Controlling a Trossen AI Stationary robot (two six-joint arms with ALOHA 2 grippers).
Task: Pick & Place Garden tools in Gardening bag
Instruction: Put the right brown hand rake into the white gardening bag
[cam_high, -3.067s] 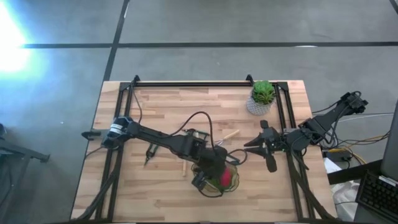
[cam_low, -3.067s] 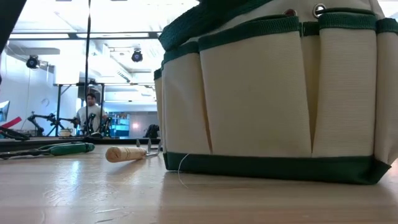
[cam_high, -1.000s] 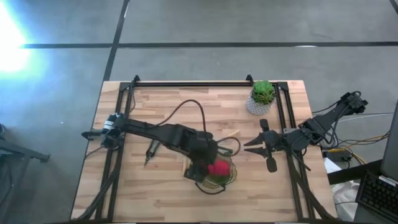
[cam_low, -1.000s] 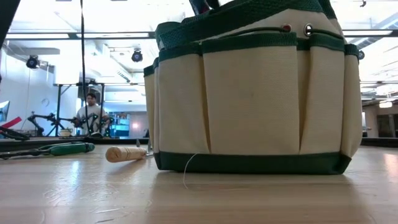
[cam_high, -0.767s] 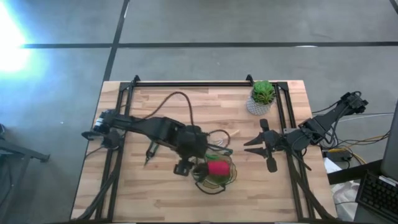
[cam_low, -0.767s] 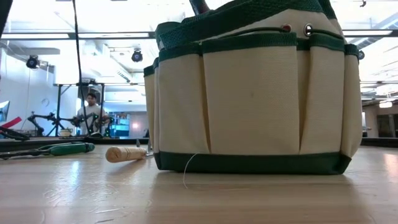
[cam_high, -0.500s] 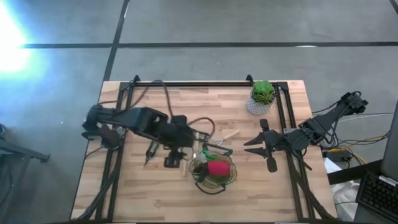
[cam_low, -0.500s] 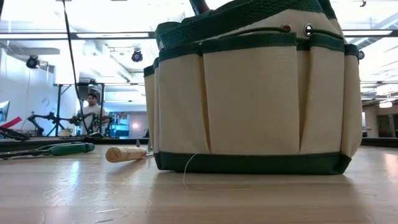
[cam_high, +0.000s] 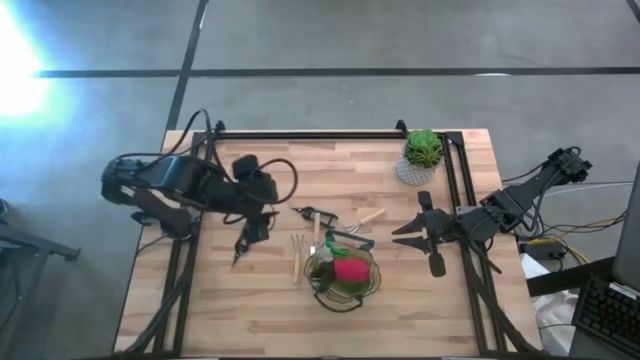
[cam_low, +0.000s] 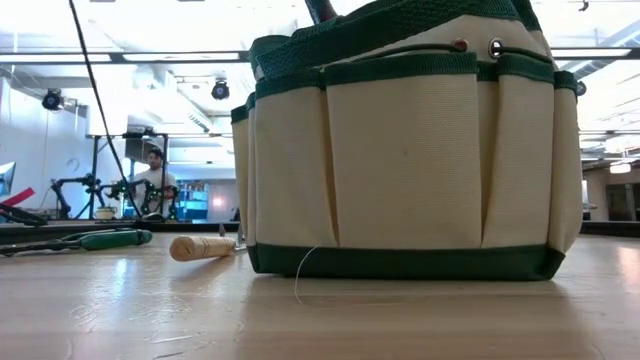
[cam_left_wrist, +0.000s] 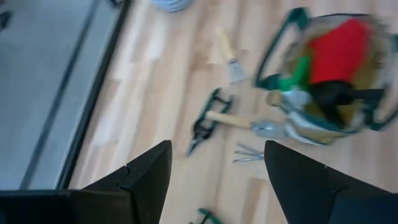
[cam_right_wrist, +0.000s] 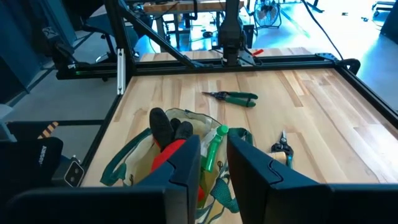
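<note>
My left jaws (cam_high: 256, 231) hung released at centre left of the high view, over the green snips (cam_high: 239, 246); the bag (cam_high: 343, 278) sat lower centre. Right jaws (cam_high: 412, 231), narrowly parted and empty, waited at right.

The overhead camera looks straight down on the whole worktop (cam_high: 400, 300). The low camera sits level and very near the bag (cam_low: 400, 150), which both wrist cameras also see.

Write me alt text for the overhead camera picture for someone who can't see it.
A gardening bag holding a red glove sits on a wooden table, loose garden tools beside it. The empty left gripper hangs left of them; the right gripper waits right, near a potted plant.
</note>
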